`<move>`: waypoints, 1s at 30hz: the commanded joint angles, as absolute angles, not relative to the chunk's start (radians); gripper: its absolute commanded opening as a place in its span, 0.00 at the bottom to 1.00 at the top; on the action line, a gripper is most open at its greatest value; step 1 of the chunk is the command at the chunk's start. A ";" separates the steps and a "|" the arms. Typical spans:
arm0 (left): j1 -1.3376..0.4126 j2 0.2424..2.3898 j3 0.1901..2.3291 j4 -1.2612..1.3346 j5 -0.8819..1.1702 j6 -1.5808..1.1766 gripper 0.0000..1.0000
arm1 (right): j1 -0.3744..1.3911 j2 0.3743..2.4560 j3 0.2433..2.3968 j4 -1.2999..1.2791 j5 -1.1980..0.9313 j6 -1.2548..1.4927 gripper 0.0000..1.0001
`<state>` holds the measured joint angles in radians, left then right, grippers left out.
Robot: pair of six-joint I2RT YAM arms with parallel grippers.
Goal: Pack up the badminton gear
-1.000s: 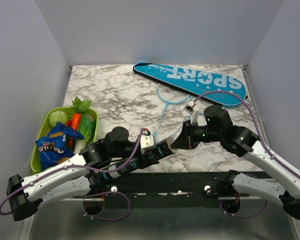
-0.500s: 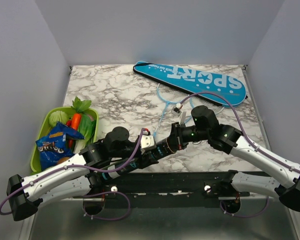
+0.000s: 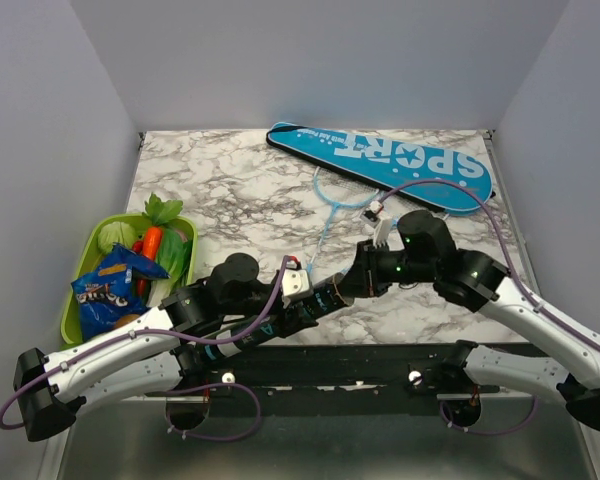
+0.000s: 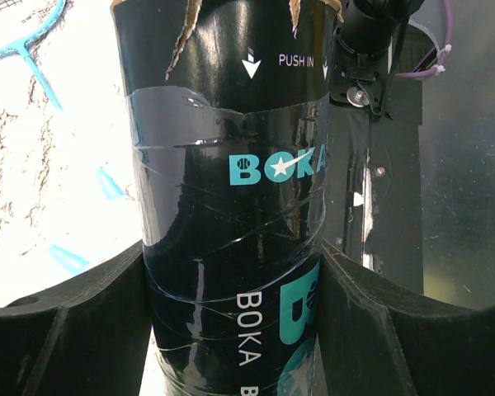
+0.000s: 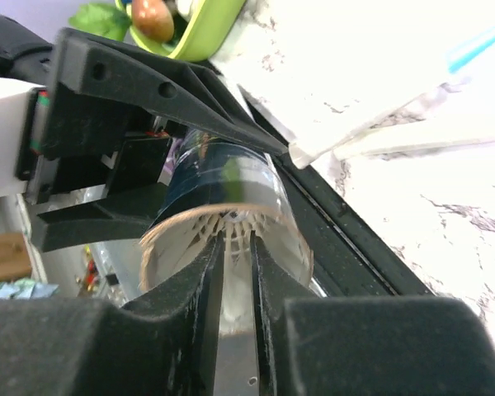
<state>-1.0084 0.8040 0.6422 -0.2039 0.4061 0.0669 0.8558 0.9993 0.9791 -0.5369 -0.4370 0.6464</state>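
My left jaws clamp the dark BOKA tube across its middle, at lower centre of the top view, so its open mouth faces my right jaws. Those stand nearly together at a shuttlecock seated in that mouth; I cannot tell whether they pinch it. The rackets and SPORT cover lie on the bench, upper right.

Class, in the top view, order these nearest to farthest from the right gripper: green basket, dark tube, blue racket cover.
1. dark tube, right at the right gripper.
2. blue racket cover, far side, right.
3. green basket, far left.
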 commanded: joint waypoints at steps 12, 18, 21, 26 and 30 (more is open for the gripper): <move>-1.012 0.798 0.655 -0.155 0.410 0.066 0.16 | 0.841 0.883 1.143 -0.971 0.297 0.687 0.57; -1.012 0.790 0.658 -0.169 0.381 0.066 0.16 | 0.623 0.977 1.054 -0.925 0.339 0.735 0.63; -1.012 0.787 0.661 -0.176 0.367 0.066 0.16 | 0.464 1.003 0.976 -0.848 0.299 0.723 0.63; -1.012 0.770 0.661 -0.178 0.348 0.066 0.16 | 0.232 1.090 0.891 -0.747 0.310 0.719 0.63; -1.012 0.758 0.661 -0.190 0.341 0.063 0.16 | 0.123 1.173 0.861 -0.689 0.328 0.709 0.63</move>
<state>-1.0084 0.7853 0.6422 -0.2058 0.3683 0.0666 0.2096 1.1202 0.8948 -0.7891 0.2771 0.7074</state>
